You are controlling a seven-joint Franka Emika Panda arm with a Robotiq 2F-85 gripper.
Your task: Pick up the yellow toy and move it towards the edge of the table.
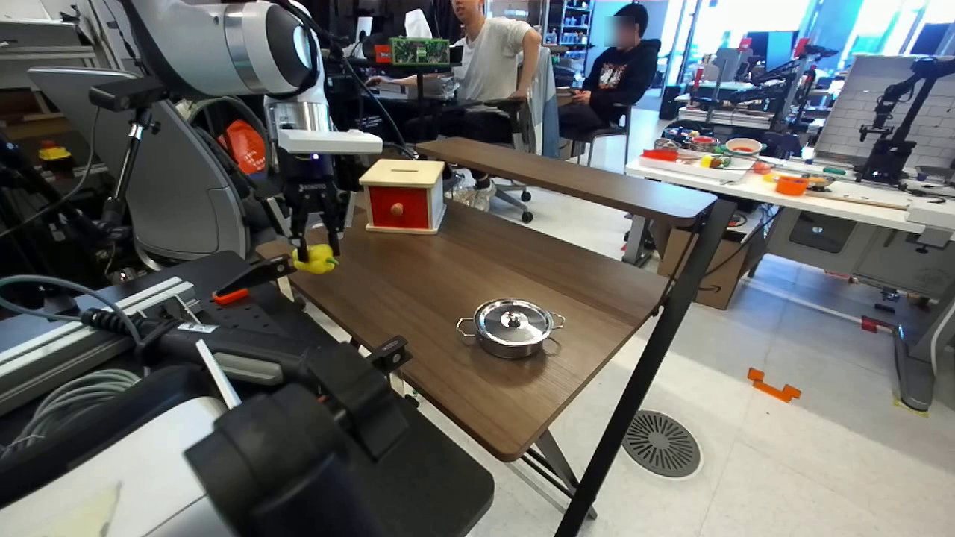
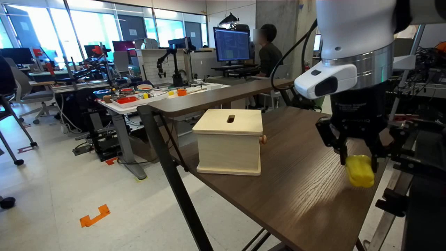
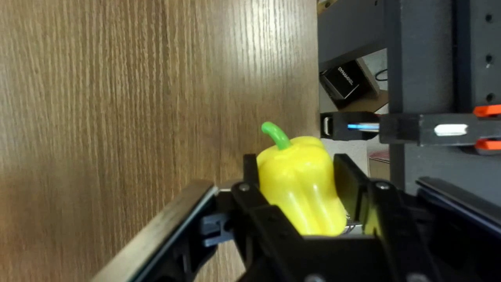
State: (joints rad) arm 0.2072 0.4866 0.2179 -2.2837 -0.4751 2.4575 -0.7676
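Observation:
The yellow toy is a bright yellow pepper with a green stem [image 3: 301,192]. It shows in both exterior views [image 1: 318,261] [image 2: 360,176]. My gripper [image 3: 296,166] is shut on it, with one black finger on each side; the gripper also shows in both exterior views [image 1: 317,247] [image 2: 359,164]. The toy hangs above the dark brown table [image 1: 418,291], near the long edge beside the black bench. In the wrist view the toy overlaps the line of the table edge [image 3: 282,58]. The lower end of the toy is partly hidden by the gripper there.
A red-and-cream box [image 1: 401,205] stands on the table; it shows in both exterior views [image 2: 230,150]. A round silver lidded dish [image 1: 513,328] stands near one end. A raised shelf [image 1: 552,175] runs along the far side. Black clamps [image 3: 352,127] stick out beside the edge.

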